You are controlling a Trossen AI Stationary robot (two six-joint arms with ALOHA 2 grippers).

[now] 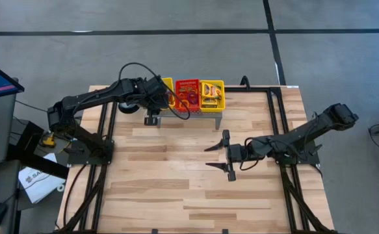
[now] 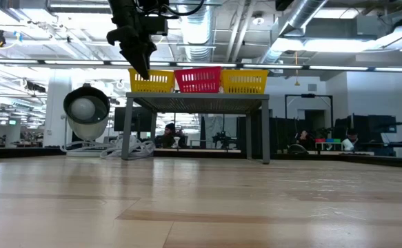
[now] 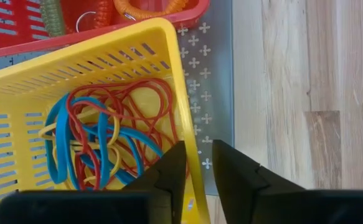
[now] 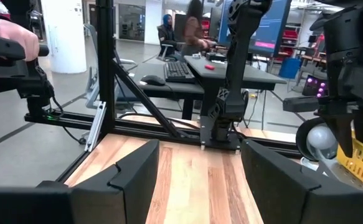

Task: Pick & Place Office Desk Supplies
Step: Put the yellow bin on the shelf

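Rubber bands (image 3: 106, 134), thin red, blue and yellow loops, lie tangled in my slotted yellow tray (image 3: 19, 130).
My left hand (image 3: 198, 163) hovers above its rim, fingers slightly apart; right hand (image 1: 220, 155) waits over the wooden counter (image 1: 176, 188), spread wide.

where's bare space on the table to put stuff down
The wooden table is bare in front of the open right gripper and between both arms. It is crowded on the raised shelf: three baskets side by side, left gripper above the end yellow basket.

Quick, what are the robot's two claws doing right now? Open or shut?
Left gripper: slightly open, holding nothing, at the edge of the yellow basket of rubber bands.
Right gripper: open, empty, over the table.
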